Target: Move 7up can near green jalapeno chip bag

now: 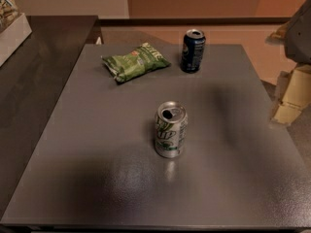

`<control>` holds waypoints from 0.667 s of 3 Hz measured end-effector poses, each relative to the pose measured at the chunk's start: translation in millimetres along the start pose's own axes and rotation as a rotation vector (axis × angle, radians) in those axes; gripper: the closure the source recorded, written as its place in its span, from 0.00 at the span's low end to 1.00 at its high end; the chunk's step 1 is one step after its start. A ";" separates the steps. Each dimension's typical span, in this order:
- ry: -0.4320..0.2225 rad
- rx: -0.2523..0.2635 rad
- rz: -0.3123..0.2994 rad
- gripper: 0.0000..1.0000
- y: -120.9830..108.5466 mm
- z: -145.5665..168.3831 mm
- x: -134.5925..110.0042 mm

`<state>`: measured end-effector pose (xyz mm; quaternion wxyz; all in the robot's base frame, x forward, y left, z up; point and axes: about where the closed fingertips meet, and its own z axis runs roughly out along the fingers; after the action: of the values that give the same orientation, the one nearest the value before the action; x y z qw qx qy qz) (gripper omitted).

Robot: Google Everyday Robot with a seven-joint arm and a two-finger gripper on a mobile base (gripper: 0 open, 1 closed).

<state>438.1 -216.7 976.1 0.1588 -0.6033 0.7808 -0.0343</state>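
Observation:
The 7up can (170,129) is silver with green-and-white markings and an opened top. It stands upright near the middle of the grey table (97,178). The green jalapeno chip bag (135,61) lies flat at the table's back left, well apart from the can. My gripper (290,101) shows at the right edge of the camera view, beyond the table's right side and raised. It is far to the right of the 7up can and touches nothing.
A dark blue can (193,51) stands upright at the back of the table, right of the chip bag. A dark counter (34,76) runs along the left, with a white box (12,30) at its far corner.

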 end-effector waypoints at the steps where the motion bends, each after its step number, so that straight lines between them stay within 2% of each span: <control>1: 0.000 0.000 0.000 0.00 0.0 0.0 0.0; 2: -0.018 -0.034 -0.002 0.00 0.0 0.9 -3.5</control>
<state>439.2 -213.2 975.9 0.1553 -0.6071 0.7791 -0.0158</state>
